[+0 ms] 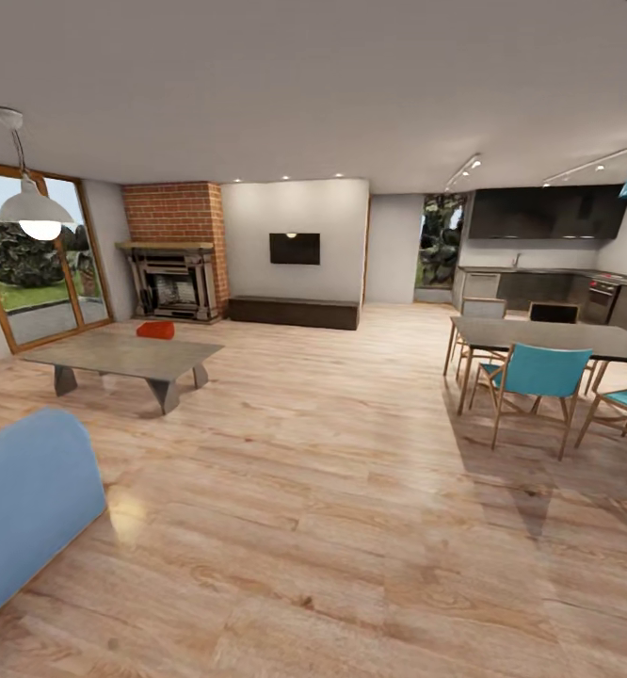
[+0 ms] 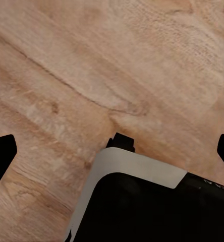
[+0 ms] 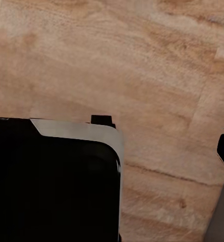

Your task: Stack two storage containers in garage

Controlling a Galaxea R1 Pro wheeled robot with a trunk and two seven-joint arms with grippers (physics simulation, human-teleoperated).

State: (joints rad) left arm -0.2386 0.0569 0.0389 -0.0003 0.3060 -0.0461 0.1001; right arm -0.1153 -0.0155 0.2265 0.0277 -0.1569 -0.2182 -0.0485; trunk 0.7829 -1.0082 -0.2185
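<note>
Storage container [image 1: 155, 330] | beyond coffee table [image 1: 125, 356] | far from grippers

Setting: a home, open-plan living room joined to a kitchen. Light wood plank floor [image 1: 332, 490] throughout. Brick-column fireplace [image 1: 174, 273] on the far wall, wall-mounted TV [image 1: 294, 249] above a low dark cabinet [image 1: 293, 312]. Blue sofa [image 1: 22, 499] near a low grey table [image 1: 125, 358]. Wood-framed glass doors [image 1: 36, 254] open onto greenery. Dining table [image 1: 558, 337] with teal chairs [image 1: 535, 377]; dark kitchen cabinets [image 1: 544, 212] and counter behind. Pendant lamp [image 1: 33, 202] overhead.
</note>
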